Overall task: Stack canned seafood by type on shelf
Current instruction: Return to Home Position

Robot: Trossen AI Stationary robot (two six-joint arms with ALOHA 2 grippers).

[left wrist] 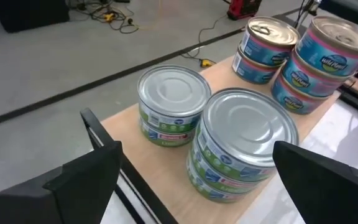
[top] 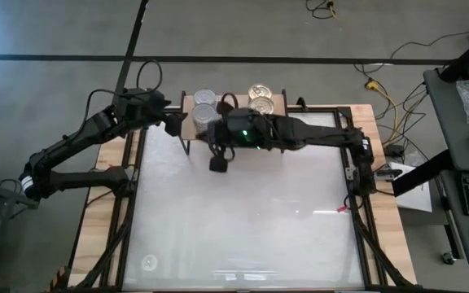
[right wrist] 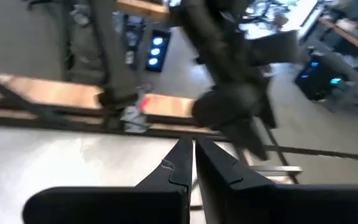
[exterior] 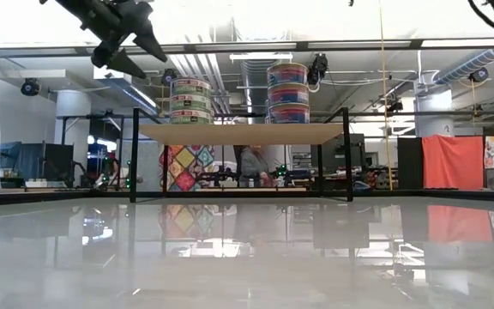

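High view, shelf: a small light-wood shelf (top: 280, 103) on thin black legs is seen at the far edge of the big white table (top: 243, 228).
High view, tins: short round metal silver-lid tins (top: 204, 115) are stacked at the shelf's left end. Short round metal gold-lid tins (top: 260, 92) are stacked near its right end, well apart from them.
High view, arms: the dark left arm (top: 72, 150) is bent in from the left, with the left fingers (top: 174, 124) just beside the shelf's left end. The dark right arm (top: 308, 132) is stretched across in front of the shelf.
Low view: the silver-lid tins (exterior: 189, 100), with green labels, and the gold-lid tins (exterior: 288, 93), with pink and blue labels, are seen on top of the shelf. The second stack is taller. The left fingers (exterior: 135, 30) are held up high, left of the tins, touching nothing.
Left wrist view: the left fingers (left wrist: 82, 180) are spread wide apart and nothing is held. The silver-lid tins (left wrist: 244, 134) are seen past them.
Right wrist view: the right fingers (right wrist: 179, 165) are pressed tight together with nothing between them, above the table.
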